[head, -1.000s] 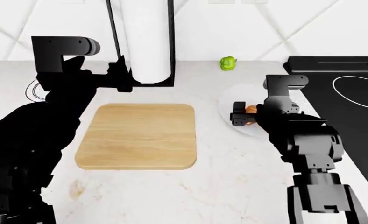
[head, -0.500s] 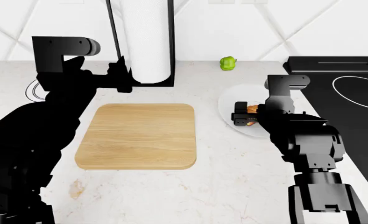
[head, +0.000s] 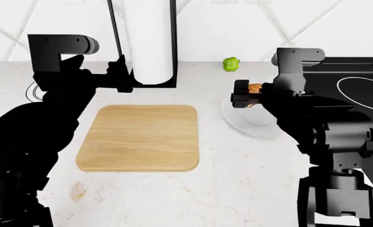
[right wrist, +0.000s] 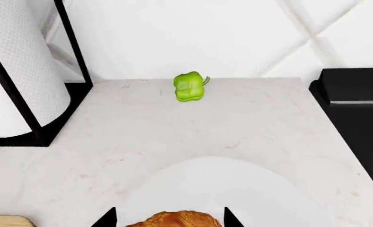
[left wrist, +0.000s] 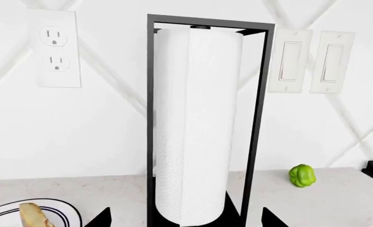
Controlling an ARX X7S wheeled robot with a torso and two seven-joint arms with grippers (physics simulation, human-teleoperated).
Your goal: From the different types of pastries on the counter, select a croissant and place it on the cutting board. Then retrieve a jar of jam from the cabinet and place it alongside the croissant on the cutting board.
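My right hand (head: 244,100) is clamped on the croissant (head: 255,88), and I have it hanging above the white plate (head: 253,124) rather than resting on it, so it can travel sideways without dragging. The right wrist view shows the golden ridged top of the pastry between the 2 dark fingertips (right wrist: 105,220), with the plate's pale disc below. The green bell pepper (head: 231,64) sits near the back wall, well clear of my path.

The cutting board (head: 141,137) lies on the counter (head: 237,170) to the left of the plate, bare and flat, so my next move, as I judge it, is a short carry across and a lowering onto the wood.

My left hand (head: 120,75) is parked just beside the paper towel holder (head: 150,42); I cannot tell whether it is open. Its camera catches the pale pastry piece (left wrist: 36,215) on a black-rimmed plate (left wrist: 63,208). No jam jar is visible yet.
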